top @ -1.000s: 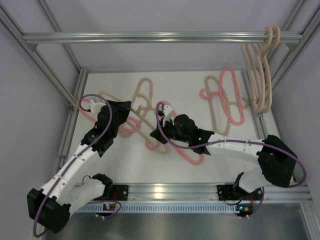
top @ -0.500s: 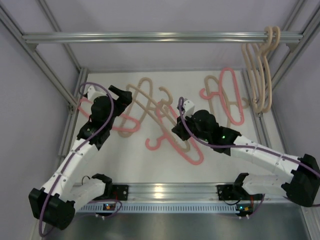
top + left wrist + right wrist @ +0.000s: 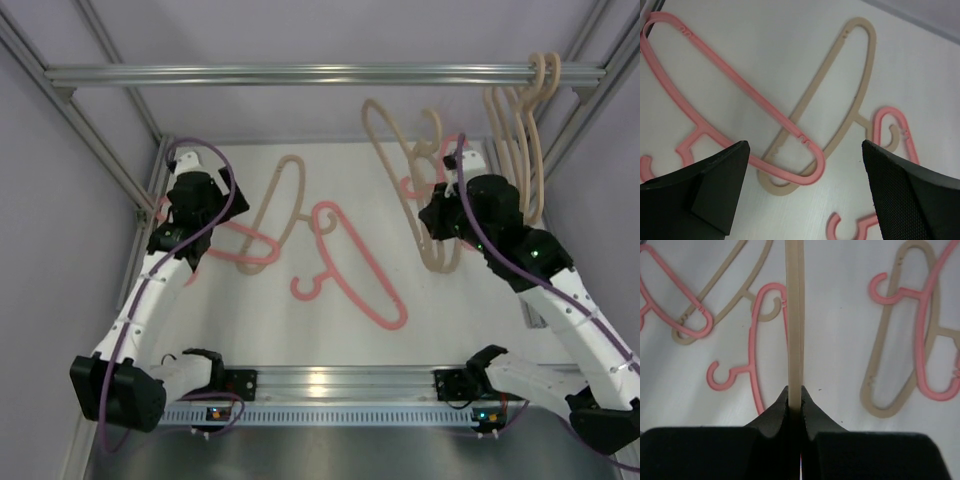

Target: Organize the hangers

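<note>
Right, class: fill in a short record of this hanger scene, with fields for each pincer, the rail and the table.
Left pincer: open, empty, above a pink hanger that crosses a flat beige hanger
Right pincer: shut on a raised beige hanger, held above the table
Rail: hung beige hangers at its right end
Table: a loose pink hanger near the middle, others around it
</note>
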Controlling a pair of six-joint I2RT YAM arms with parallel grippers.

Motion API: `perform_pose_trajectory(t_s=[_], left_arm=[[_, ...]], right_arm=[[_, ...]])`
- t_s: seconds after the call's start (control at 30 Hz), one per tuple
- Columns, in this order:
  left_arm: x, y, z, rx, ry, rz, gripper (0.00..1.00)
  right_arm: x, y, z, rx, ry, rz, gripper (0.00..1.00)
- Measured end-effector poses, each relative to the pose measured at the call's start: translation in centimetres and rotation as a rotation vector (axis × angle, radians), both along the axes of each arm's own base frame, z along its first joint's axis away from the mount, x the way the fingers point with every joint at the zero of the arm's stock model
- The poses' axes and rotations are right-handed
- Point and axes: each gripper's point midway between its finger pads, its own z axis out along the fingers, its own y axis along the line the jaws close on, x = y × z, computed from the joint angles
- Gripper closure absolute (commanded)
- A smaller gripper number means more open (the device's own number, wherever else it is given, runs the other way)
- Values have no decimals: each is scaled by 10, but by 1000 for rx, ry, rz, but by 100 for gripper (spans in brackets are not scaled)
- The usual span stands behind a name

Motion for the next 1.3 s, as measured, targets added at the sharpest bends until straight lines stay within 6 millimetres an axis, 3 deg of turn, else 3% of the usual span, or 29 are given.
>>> perform_pose_trajectory(t_s=[0.13,0.27,0.5,0.7,0.8,1.1,1.3], left_arm=[[-9,-2,-21,67,95,-68,2],[-16,-3,-30,100,138,-114,2],[-24,-1,-50,139,195,-143,2],[-26,-2,-52,144,203,-155,2],[-26,-2,-53,148,206,-157,2],[-28,-2,-54,151,211,-162,2],[-30,-2,-57,150,220,-165,2]], right_arm=[[8,-30,40,22,-52,-106,100],[13,-51,62,32,-70,-177,100],[37,-64,82,48,-60,-230,100],[55,-73,94,62,-54,-255,100],[64,-78,95,67,-41,-269,100],[65,-73,67,48,77,-236,100],[70,-76,62,49,94,-245,100]])
